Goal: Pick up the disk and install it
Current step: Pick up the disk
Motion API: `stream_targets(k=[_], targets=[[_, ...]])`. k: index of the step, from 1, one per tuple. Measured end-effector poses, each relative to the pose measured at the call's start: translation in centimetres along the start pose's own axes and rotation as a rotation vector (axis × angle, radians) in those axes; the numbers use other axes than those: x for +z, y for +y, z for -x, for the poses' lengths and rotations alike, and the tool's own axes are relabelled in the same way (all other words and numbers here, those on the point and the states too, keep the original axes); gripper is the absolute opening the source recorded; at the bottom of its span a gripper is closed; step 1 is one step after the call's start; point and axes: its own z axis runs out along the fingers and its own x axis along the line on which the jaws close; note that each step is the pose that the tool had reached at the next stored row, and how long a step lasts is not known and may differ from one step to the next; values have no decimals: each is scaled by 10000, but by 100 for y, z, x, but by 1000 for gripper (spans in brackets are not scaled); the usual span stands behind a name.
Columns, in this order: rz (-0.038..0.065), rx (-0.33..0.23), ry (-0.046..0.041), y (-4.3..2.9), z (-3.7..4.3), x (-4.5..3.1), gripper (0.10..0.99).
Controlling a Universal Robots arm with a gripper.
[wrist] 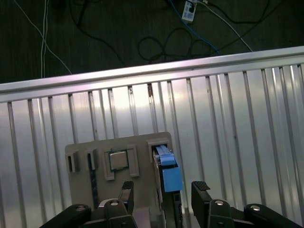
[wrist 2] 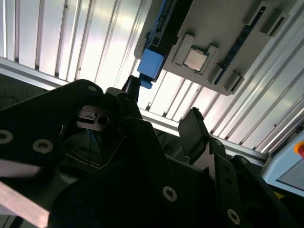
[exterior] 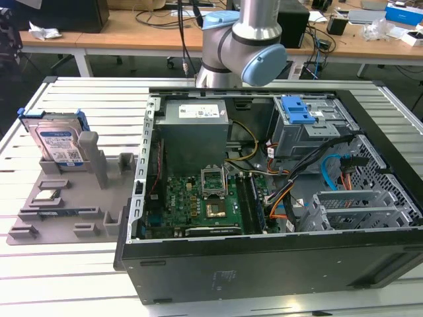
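Standing wide apart and gripping nothing, the black fingertips (wrist: 126, 189) of the gripper (wrist: 163, 190) are seen in the first wrist view over the disk (wrist: 168, 173), a flat silver hard drive in a bright blue plastic frame. It is held on edge in the grey moulded fixture plate (exterior: 73, 198) at the exterior view's left, well apart from the open black computer case (exterior: 264, 271). Should the approach be made off-centre, the frame could be pinched askew and dropped.

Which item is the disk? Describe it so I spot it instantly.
On the exterior view's left, beside the open computer case, lies a grey tray. The disk stands on edge at its far end. Unlike the small square chip nearby, it is large, silver, blue-framed.
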Motion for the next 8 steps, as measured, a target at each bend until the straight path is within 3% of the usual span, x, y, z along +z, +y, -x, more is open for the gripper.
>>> stream_targets(k=[8], targets=[[-1, 3, 0, -59, 16, 18, 600]])
